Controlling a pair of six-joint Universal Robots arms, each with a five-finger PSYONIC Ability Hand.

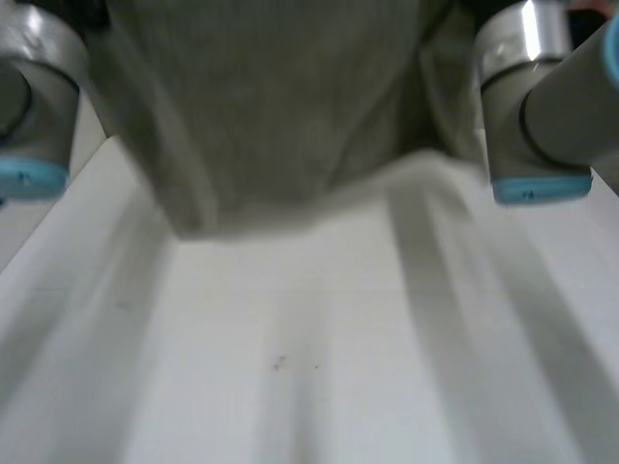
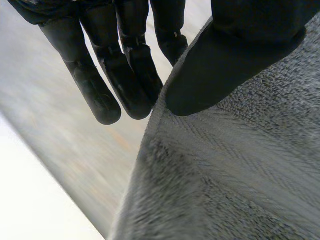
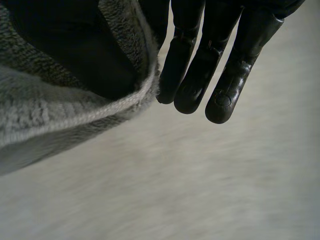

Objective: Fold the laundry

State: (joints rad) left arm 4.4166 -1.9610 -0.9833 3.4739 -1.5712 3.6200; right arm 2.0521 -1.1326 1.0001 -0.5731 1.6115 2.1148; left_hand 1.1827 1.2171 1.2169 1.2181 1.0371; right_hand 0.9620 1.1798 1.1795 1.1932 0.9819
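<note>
A white table (image 1: 290, 387) is overhung by a grey towel (image 1: 271, 116), held aloft above it. Its edge is pinched between thumb and fingers by the left hand (image 2: 235, 60), and likewise by the right hand (image 3: 207, 60).

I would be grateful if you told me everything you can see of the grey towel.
The grey towel looks like terry cloth, with a looped pile and a stitched hem along its edge. It hangs in loose folds between the two arms, above the white table, and its lower edge appears clear of the surface. The left hand pinches one edge, with the thumb on the pile and the fingers behind. The right hand holds another edge, which wraps over its thumb.
</note>
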